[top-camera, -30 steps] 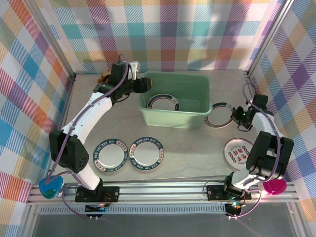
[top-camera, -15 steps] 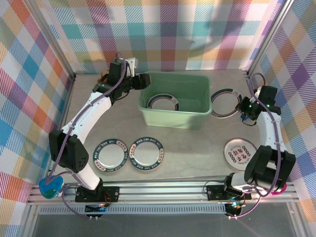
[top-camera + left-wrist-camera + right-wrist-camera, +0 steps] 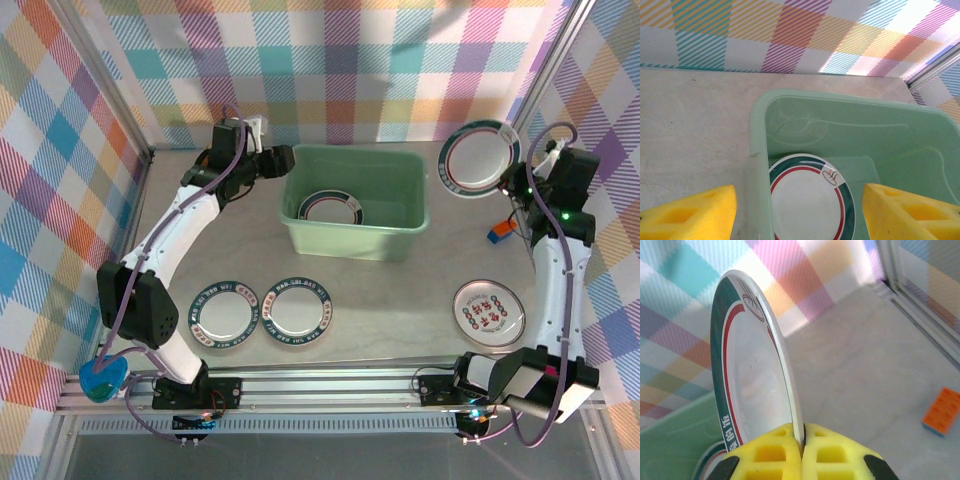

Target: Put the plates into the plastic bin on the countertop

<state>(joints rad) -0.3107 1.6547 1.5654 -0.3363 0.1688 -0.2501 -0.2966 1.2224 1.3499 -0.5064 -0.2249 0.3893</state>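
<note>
The right pincer (image 3: 802, 437) is clamped on the rim of a plate (image 3: 747, 385) with a green and red band. Its yellow pads (image 3: 770, 455) press together on the edge, and the plate stands upright, clear of the desk (image 3: 855, 355). From above, this plate shows near the back right corner, to the right of the bin (image 3: 350, 240) and apart from it. An orange block (image 3: 941, 411) lies on the desk close to the right wall. The left pincer (image 3: 800, 215) hangs at the left end of the bin with its fingers (image 3: 690, 215) apart and nothing between them; in its wrist view the bin's left wall runs up between the two. Inside the pale green bin a banded plate (image 3: 810, 200) lies flat on the bottom. Two dark-rimmed plates rest side by side on the desk at the front left, the left plate (image 3: 222, 313) just beside the right plate (image 3: 300, 306). A red-figured plate (image 3: 488, 311) lies at the front right.
</note>
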